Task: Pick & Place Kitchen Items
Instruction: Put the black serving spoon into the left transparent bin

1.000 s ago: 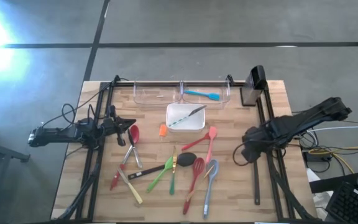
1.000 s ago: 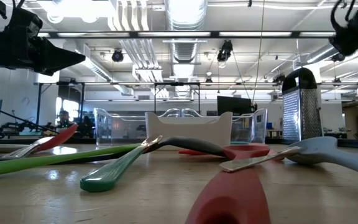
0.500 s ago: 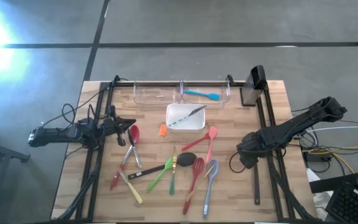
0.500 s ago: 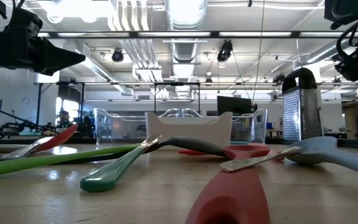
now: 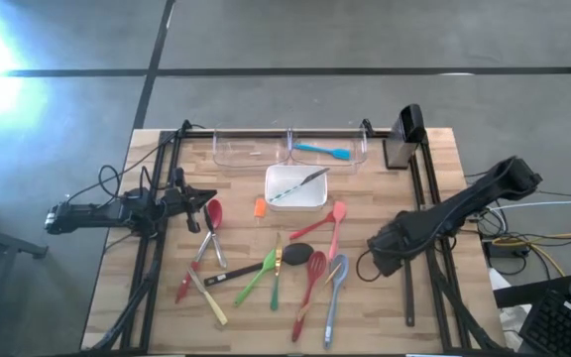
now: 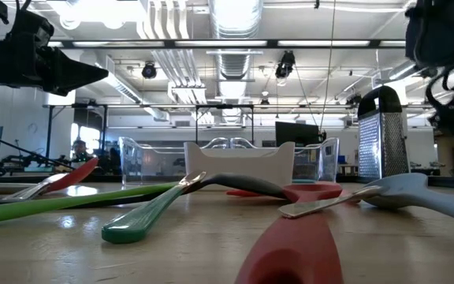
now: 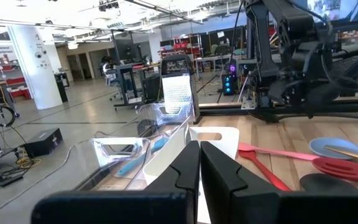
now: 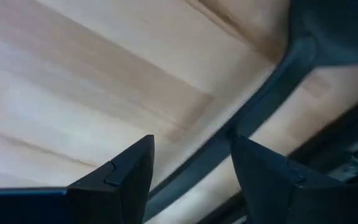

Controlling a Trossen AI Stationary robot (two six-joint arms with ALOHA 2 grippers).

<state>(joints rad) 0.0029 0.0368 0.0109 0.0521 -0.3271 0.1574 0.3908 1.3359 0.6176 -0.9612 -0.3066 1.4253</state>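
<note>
Several kitchen items lie flat on the wooden table [image 5: 167,317]: a red spoon [image 5: 213,212], tongs [image 5: 209,248], green spatulas [image 5: 262,277], a black spoon [image 5: 300,253], a pink spatula [image 5: 331,220], a red slotted spoon [image 5: 311,281] and a blue-grey spoon [image 5: 335,292]. My right gripper [image 5: 380,256] points steeply down just right of the blue-grey spoon. It is open [image 8: 191,180] over bare wood, with a black utensil's handle crossing below the gap. My left gripper [image 5: 202,198] is shut [image 7: 199,168] and level at the table's left, beside the red spoon.
A white square dish [image 5: 295,185] with a utensil across it stands at the middle back. Behind it are clear bins [image 5: 290,149], one holding a blue spatula [image 5: 325,152]. A metal grater [image 5: 401,139] stands at the back right. The arms' dark frame rails [image 5: 411,288] run along both sides.
My right gripper has come down toward the table and moved a little toward the utensils and the near edge, tipping more steeply downward. Its fingers have stayed open. The utensils have not moved.
</note>
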